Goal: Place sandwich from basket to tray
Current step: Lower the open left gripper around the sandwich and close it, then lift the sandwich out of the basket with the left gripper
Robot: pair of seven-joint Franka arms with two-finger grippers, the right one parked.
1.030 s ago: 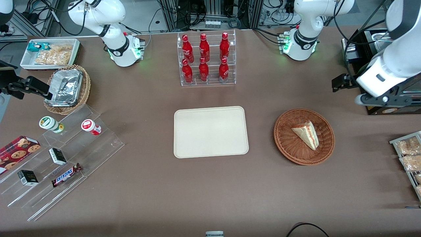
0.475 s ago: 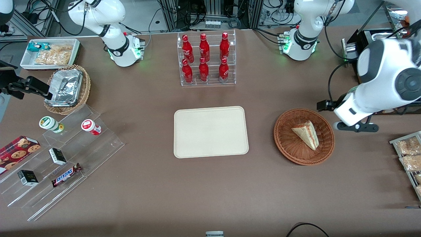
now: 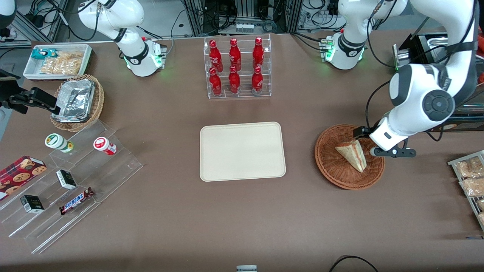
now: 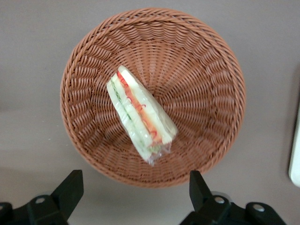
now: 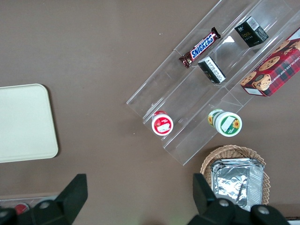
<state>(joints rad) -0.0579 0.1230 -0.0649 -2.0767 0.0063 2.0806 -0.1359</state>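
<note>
The sandwich (image 3: 352,153), a pale bread wedge with a red and green filling stripe, lies in the round reddish-brown basket (image 3: 332,176) toward the working arm's end of the table. In the left wrist view the sandwich (image 4: 140,110) rests near the middle of the basket (image 4: 206,93). My left gripper (image 3: 374,143) hangs above the basket's rim, on the side toward the working arm's end. It is open wide (image 4: 133,192) with nothing between its fingers and is apart from the sandwich. The cream tray (image 3: 242,151) lies flat and bare at the table's middle.
A clear rack of red bottles (image 3: 237,68) stands farther from the camera than the tray. A stepped clear shelf with snacks (image 3: 68,181), a foil-lined basket (image 3: 77,102) and a white bin (image 3: 56,60) lie toward the parked arm's end. Bagged snacks (image 3: 469,177) sit beside the basket.
My left arm has swung in from the working arm's end of the table and come down, bringing the gripper over the basket's rim. Sandwich, basket and tray have not moved.
</note>
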